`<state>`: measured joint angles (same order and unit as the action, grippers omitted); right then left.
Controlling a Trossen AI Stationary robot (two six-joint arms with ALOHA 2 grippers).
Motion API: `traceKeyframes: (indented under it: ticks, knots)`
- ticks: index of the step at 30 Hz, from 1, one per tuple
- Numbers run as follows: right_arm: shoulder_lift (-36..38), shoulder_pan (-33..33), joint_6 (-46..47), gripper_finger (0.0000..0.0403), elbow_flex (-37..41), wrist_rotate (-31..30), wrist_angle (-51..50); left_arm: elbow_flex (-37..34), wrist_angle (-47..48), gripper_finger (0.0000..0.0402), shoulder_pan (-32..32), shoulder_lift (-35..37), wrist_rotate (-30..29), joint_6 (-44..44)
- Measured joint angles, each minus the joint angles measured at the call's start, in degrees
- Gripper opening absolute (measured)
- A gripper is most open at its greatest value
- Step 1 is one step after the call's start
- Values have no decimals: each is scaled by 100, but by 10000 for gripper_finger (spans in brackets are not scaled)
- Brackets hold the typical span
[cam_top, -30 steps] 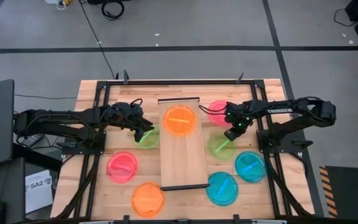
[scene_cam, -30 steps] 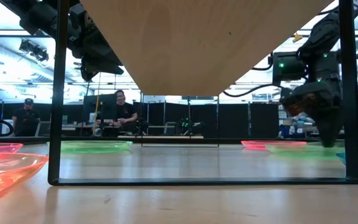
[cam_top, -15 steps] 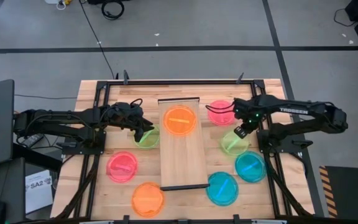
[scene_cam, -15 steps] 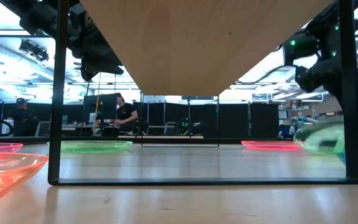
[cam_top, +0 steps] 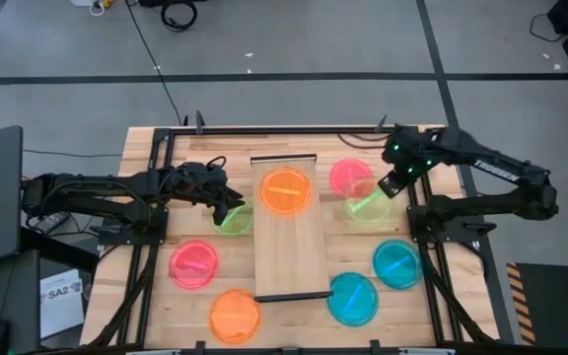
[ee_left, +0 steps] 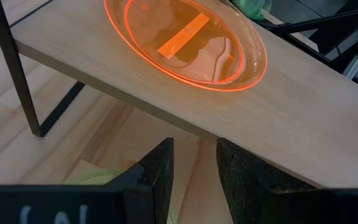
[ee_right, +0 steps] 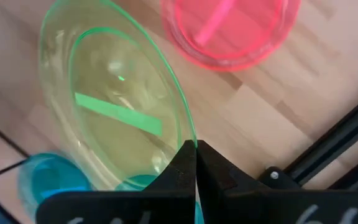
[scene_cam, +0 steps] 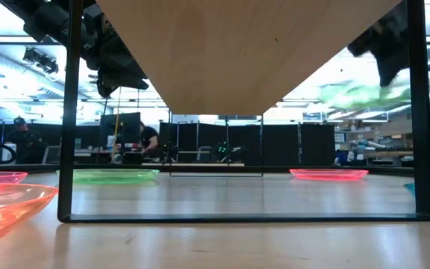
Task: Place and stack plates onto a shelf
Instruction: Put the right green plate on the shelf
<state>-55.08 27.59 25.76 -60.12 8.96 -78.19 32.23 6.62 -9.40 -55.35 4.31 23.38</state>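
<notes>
The right gripper [cam_top: 387, 185] pinches the rim of a round translucent lime green plastic plate [cam_top: 367, 205], its fingers [ee_right: 180, 169] pressed together on the plate edge in the right wrist view. The plate is held in the air; in the low view it appears as a green blur [scene_cam: 363, 95] well above the table surface and about level with the shelf board. In the high view it hangs to the right of the long narrow light-wood shelf [cam_top: 289, 247], overlapping the edge of a round translucent pink plate [cam_top: 347, 176] that lies on the plank table [cam_top: 146, 148].

The left gripper [cam_top: 231, 207] waits just left of the shelf, over a second lime green plate [cam_top: 233, 221] on the table. Its fingers [ee_left: 158, 171] stand slightly apart with nothing between them.

One round translucent orange plate [cam_top: 286, 189] sits on the shelf at its far end. Left of the shelf lie another pink plate [cam_top: 194, 263] and another orange plate [cam_top: 235, 315]. Right of the shelf, near its front end, lie two round cyan blue plates [cam_top: 396, 263] [cam_top: 352, 299], close together.
</notes>
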Motion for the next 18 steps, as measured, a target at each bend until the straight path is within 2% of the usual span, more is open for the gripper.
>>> traceKeyframes:
  ticks: [8, 18]
  knots:
    - [1, -65, 72, 5, -1283, 143, 64, 0, -1, 128, 0, 0, 0, 0]
    - [-318, -845, 661, 5, -1368, 262, 1007, 0, 0, 128, 0, 0, 0, 0]
